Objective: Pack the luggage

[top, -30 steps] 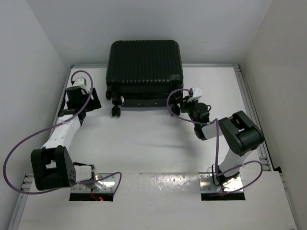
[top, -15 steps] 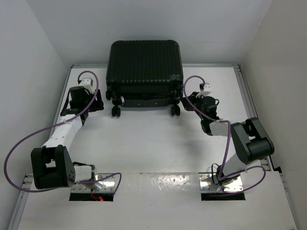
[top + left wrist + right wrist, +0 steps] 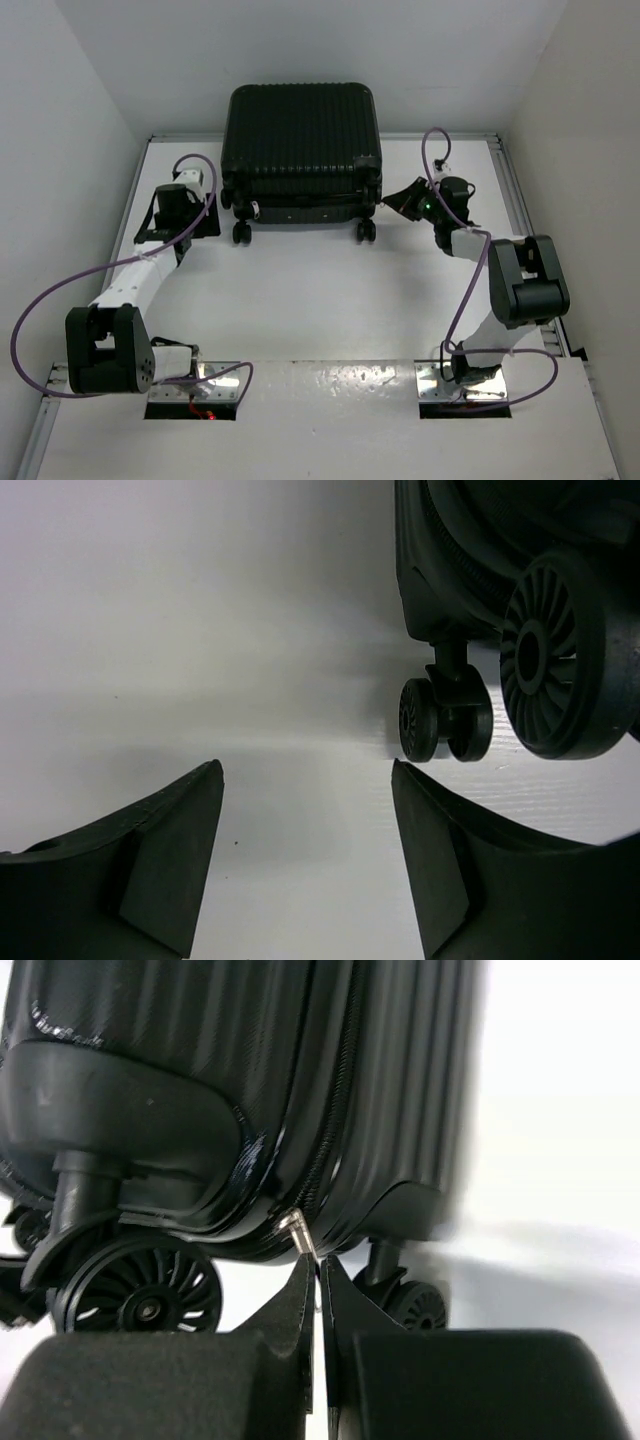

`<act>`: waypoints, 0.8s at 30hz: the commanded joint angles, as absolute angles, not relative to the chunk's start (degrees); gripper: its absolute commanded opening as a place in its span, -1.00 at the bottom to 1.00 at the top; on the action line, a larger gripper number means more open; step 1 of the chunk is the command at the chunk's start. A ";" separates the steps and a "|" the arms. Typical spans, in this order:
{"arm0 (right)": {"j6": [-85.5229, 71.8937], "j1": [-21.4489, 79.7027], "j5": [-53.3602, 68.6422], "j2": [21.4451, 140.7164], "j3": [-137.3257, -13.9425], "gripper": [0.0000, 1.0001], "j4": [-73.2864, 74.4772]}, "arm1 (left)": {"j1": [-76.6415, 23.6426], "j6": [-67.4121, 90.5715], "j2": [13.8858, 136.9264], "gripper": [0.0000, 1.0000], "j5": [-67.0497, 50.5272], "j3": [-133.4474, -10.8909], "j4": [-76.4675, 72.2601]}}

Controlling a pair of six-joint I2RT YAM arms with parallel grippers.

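Far middle of the white table (image 3: 300, 300): the luggage (image 3: 300, 145), a black ribbed hard-shell suitcase. Fills the space between the two arms, wheeled end turned toward their bases, small black wheels (image 3: 241, 233) at the near corners. Shows its two shell halves drawn together along the zipper line in the right wrist view.

Right gripper (image 3: 405, 198) just beside the suitcase's right near corner. Seen from its own camera (image 3: 318, 1278), fingers pressed nearly flat against each other, tips right at the silver zipper pull (image 3: 293, 1228) on the seam between two wheels. Cannot tell whether the pull is pinched between them.

Left gripper (image 3: 203, 212) close to the left near corner, apart from the shell. From its wrist camera (image 3: 305, 772), jaws spread wide with nothing between them but bare table, spoked wheels up and to the right.
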State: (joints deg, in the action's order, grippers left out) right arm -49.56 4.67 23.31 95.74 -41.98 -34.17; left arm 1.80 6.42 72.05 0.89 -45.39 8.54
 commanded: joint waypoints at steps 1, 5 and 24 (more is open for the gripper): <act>-50.36 3.60 25.65 97.02 -43.50 -1.00 -35.33 | 0.97 4.93 70.14 0.45 2.20 -45.09 7.29; -48.96 3.60 28.56 98.17 -43.94 -1.00 -38.31 | 0.44 4.31 70.14 0.45 1.58 -45.09 7.29; -45.88 6.68 29.00 103.18 -45.97 -0.82 -44.82 | -0.09 4.39 71.72 0.45 2.11 -45.09 8.88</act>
